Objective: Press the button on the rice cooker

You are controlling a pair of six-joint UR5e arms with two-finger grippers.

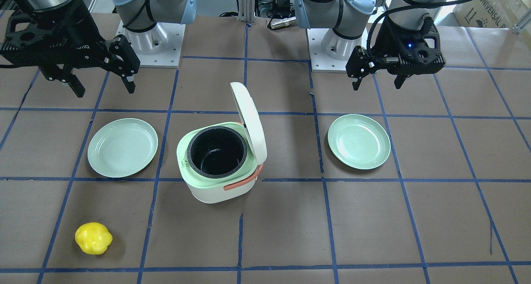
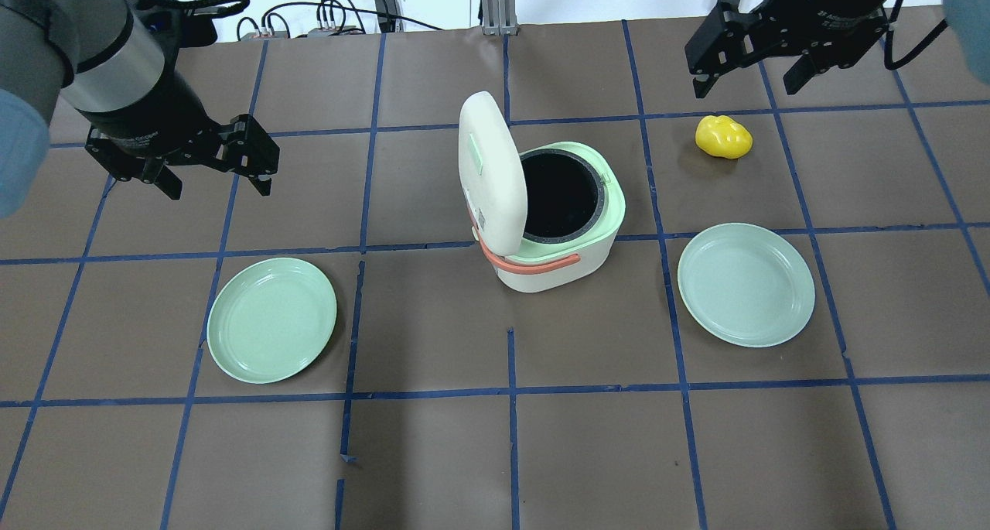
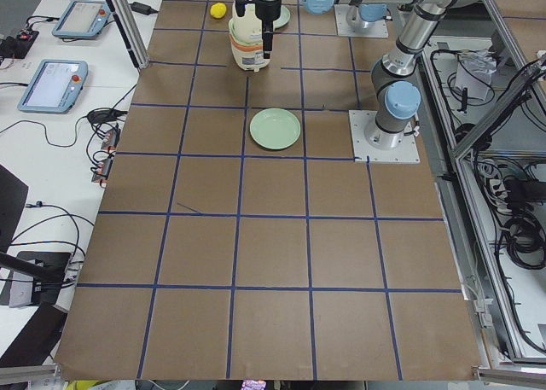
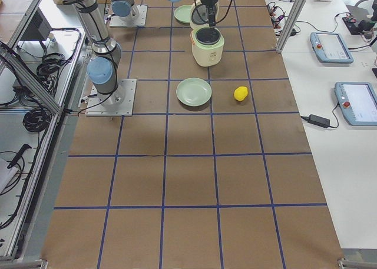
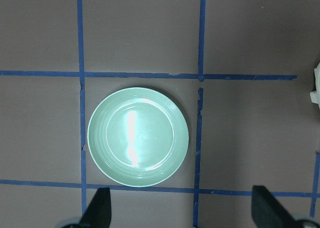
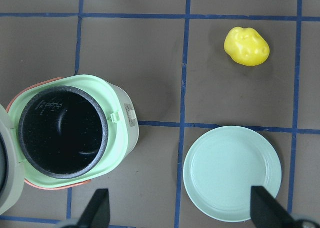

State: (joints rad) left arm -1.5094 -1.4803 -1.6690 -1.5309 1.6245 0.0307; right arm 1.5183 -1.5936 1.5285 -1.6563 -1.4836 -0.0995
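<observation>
Dead centre: white-and-mint plastic rice cooker (image 2: 561,263), rounded white lid (image 2: 491,170) up. Well apart from it, L gripper (image 2: 217,187) & R gripper (image 2: 745,87), both spread wide, grasping nothing.

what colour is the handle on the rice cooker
Salmon-orange handle on the rice cooker, clearest in the overhead exterior view.

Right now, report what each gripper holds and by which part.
Nothing is held: the left gripper and right gripper both hang open and empty, clear of the rice cooker.

opposed front and overhead views share the rice cooker (image 1: 215,190).
</observation>
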